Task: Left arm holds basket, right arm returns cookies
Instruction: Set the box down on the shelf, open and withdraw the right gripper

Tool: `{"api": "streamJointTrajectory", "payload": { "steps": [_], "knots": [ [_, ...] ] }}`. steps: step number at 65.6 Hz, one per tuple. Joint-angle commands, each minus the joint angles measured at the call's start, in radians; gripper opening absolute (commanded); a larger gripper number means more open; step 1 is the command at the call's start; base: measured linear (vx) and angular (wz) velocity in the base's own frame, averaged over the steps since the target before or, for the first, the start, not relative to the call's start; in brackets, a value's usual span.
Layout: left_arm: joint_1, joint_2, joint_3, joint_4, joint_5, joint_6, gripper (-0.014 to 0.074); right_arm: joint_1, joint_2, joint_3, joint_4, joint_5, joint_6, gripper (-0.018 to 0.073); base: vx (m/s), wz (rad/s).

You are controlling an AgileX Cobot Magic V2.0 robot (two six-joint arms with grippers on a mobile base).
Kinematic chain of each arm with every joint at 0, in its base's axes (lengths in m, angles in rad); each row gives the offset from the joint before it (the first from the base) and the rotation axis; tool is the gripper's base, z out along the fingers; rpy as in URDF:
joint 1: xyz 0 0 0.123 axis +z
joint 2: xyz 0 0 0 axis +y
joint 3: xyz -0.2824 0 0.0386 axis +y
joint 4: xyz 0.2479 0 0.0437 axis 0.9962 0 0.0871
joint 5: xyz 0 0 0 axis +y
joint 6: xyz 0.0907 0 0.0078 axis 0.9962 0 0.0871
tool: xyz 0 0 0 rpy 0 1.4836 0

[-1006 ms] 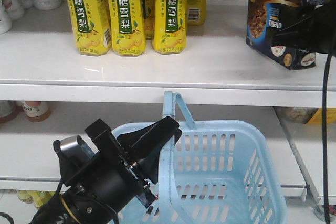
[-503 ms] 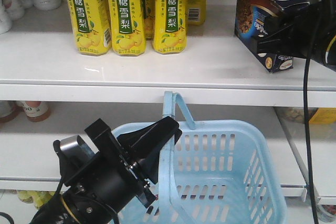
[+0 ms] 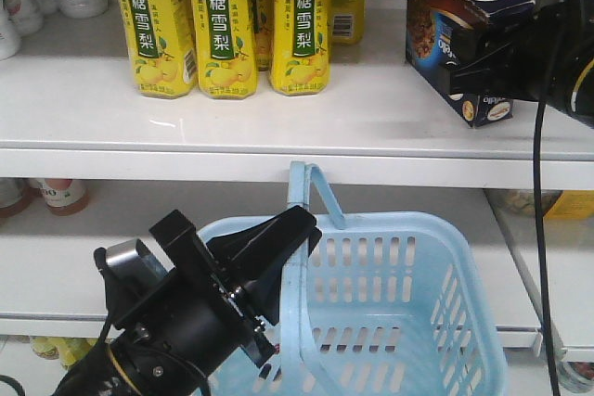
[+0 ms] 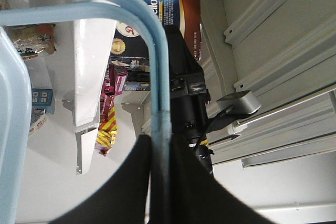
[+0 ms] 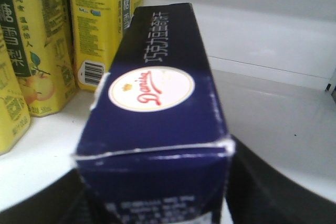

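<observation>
the right gripper (image 3: pixel 464 70) is clamped on the cookies (image 3: pixel 455 30), upright at the upper shelf (image 3: pixel 278 127). the left gripper (image 3: pixel 278 257) pinches the basket (image 3: pixel 418 322) handle. the box looks light, crushable cardboard; hold its broad faces.

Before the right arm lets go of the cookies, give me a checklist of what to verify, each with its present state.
1. Right tool holds the cookies: ok, closed on the box.
2. Box resting on the shelf: cannot tell; it is upright at shelf level, contact is unclear.
3. Free shelf space around the box: ok, bare surface lies between it and the yellow bottles.
4. Left tool grips the basket handle: ok, handle runs between its fingers.
5. Basket out of the right arm's way: ok, it hangs below the shelf edge.
6. Right arm's cable clear of the basket: cannot tell; it hangs close beside it.
</observation>
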State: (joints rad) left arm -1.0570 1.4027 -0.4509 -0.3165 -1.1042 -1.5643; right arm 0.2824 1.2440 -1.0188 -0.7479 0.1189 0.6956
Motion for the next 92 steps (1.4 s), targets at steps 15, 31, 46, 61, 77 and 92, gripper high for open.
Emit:
{"api": "streamJointTrajectory", "payload": {
  "steps": [15, 31, 46, 61, 77, 92],
  "knots": [
    [0.010, -0.031, -0.029, -0.043, -0.269, 0.008, -0.0003, -0.004, -0.054, -0.030, -0.013, -0.051, -0.008, 0.0473, 0.00, 0.00],
    [0.010, -0.031, -0.029, -0.043, -0.269, 0.008, -0.0003, -0.004, -0.125, -0.030, -0.009, -0.028, -0.007, 0.0473, 0.00, 0.00],
    [0.010, -0.031, -0.029, -0.043, -0.269, 0.008, -0.0003, -0.004, -0.235, -0.030, -0.004, 0.074, -0.006, 0.0466, 0.00, 0.00],
    [0.010, -0.031, -0.029, -0.043, -0.269, 0.008, -0.0003, -0.004, -0.377, -0.030, 0.001, 0.144, -0.006, 0.0356, 0.00, 0.00],
    [0.010, -0.031, -0.029, -0.043, -0.269, 0.008, -0.0003, -0.004, -0.532, -0.027, 0.001, 0.356, -0.014, 0.0076, 0.00, 0.00],
    [0.010, -0.031, -0.029, -0.043, -0.269, 0.008, -0.0003, -0.004, -0.671, -0.027, 0.017, 0.510, -0.106, -0.0011, 0.00, 0.00]
  ]
}}
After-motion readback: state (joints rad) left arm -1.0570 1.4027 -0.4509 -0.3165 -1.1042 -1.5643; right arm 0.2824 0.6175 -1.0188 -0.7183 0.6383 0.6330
